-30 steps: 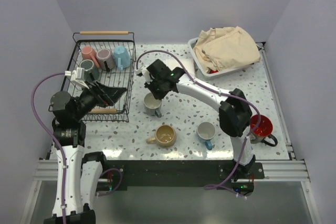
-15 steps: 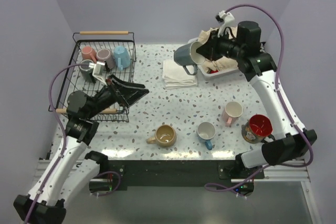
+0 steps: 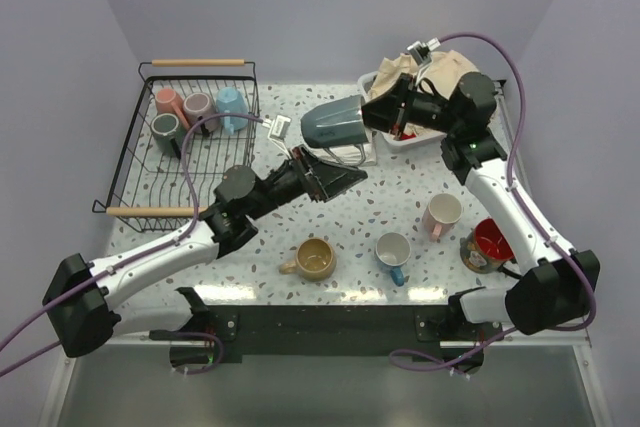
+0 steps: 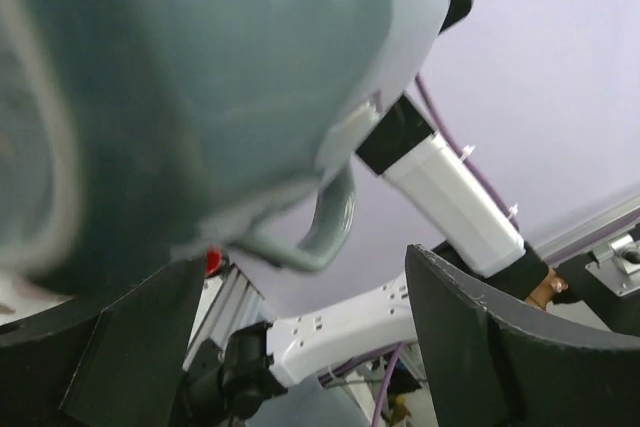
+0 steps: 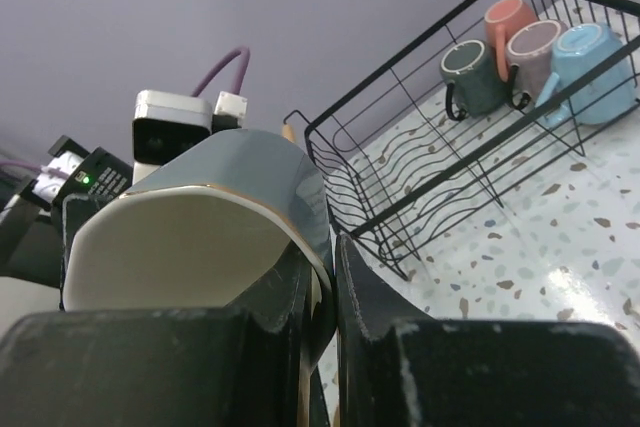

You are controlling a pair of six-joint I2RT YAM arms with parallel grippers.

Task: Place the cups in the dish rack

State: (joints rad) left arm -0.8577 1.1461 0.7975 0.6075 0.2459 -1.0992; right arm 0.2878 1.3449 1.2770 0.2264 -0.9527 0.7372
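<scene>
Sideways in mid-air, the grey-teal mug (image 3: 333, 123) lies with its long axis from 9 to 3 o'clock, base toward 9. The right gripper (image 3: 374, 119) pinches its rim. The left gripper (image 3: 338, 179) gapes empty at the mug's 6 o'clock.

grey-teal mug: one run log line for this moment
right hand shut on grey-teal mug, aloft | left hand open beneath it | dish rack: four mugs

Grey-teal mug (image 3: 335, 124), black wire rack (image 3: 150, 183), speckled white tabletop (image 3: 400, 197).
</scene>
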